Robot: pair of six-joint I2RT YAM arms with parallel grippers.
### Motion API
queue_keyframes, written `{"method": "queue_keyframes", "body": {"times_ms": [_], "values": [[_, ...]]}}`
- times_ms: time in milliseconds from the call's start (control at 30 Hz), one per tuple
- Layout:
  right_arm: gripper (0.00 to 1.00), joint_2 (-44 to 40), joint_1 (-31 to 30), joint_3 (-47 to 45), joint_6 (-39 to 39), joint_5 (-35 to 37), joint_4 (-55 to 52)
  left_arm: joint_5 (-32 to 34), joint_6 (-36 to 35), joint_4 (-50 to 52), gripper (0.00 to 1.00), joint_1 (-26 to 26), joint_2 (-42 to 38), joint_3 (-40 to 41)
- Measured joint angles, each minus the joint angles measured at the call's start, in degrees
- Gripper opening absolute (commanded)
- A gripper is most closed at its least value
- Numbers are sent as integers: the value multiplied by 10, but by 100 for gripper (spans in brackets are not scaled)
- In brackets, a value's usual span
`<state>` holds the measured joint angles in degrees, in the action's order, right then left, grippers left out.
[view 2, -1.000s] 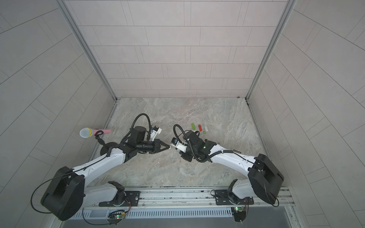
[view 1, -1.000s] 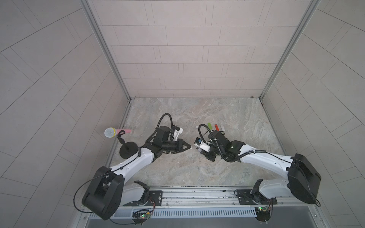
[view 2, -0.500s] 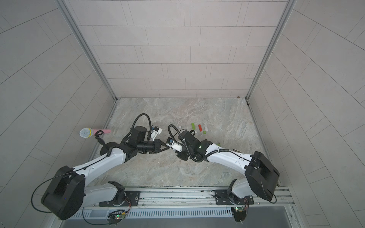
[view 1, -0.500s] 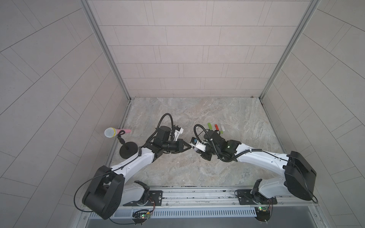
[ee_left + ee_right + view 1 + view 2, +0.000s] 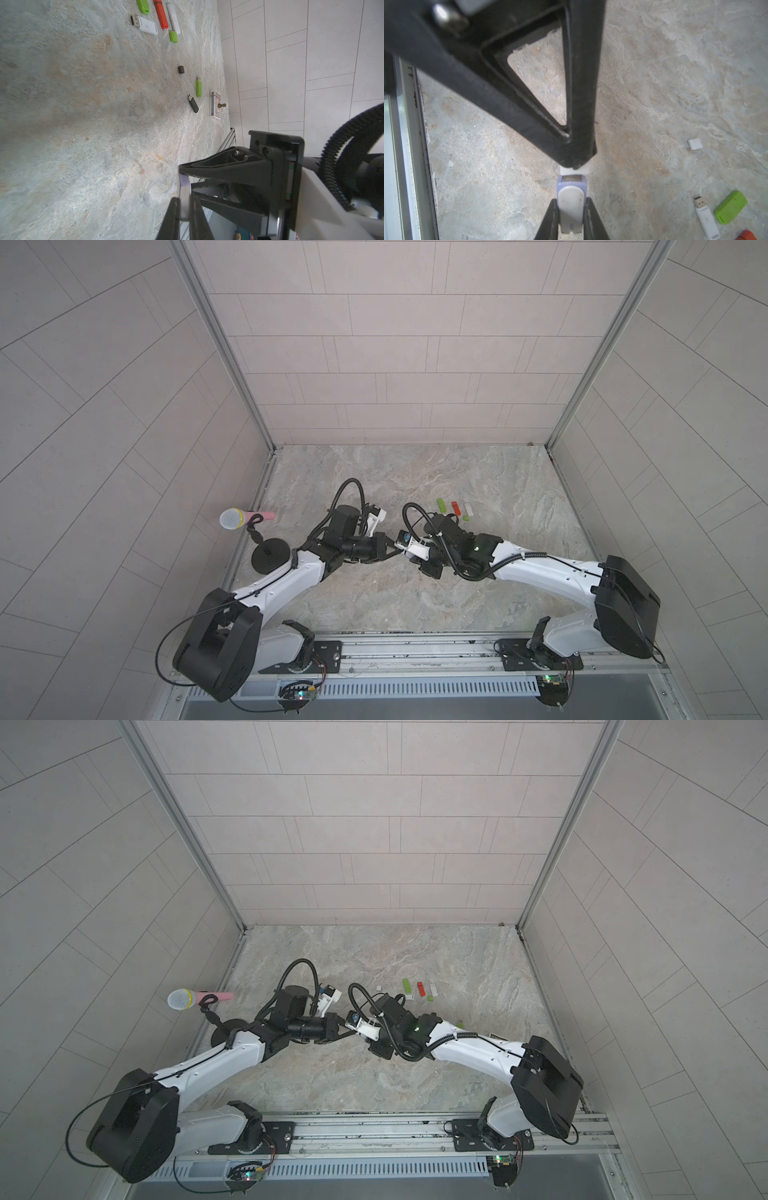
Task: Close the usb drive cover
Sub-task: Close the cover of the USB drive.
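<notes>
**Cover Meets Drive, Not Yet Pushed On**

The pink microphone (image 5: 245, 517) stands at the left edge of the counter (image 5: 415, 605). Just right of the microphone, the left pincer (image 5: 184, 196) is clenched on the small white cover (image 5: 576, 169). A bit farther right of the microphone is the usb drive (image 5: 571, 187), a white and pale purple stick. The right pincer (image 5: 571, 202) is clenched on its body, one finger on each side. In both top views the two pincers point at each other, nose to nose. Both parts seem to be up off the counter. Still farther right of the microphone, a green drive (image 5: 441, 505), a red drive (image 5: 456, 509) and a white drive (image 5: 468, 510) lie flat in a row.

The picking up looks done, since each pincer has its part. The lining up looks done too, since the cover sits right at the drive's tip. I cannot tell if they touch. The grey end of the drive shows, so the cover is not on yet. What is left is to push the two together until the cover fits snug.
</notes>
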<state>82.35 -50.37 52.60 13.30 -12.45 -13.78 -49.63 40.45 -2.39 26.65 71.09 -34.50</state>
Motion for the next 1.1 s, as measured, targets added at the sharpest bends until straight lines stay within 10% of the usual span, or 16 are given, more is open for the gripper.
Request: {"method": "queue_keyframes", "body": {"times_ms": [1100], "values": [[10, -1, -2, 51, 5, 37, -76, -27, 7, -51, 5, 10, 42, -13]]}}
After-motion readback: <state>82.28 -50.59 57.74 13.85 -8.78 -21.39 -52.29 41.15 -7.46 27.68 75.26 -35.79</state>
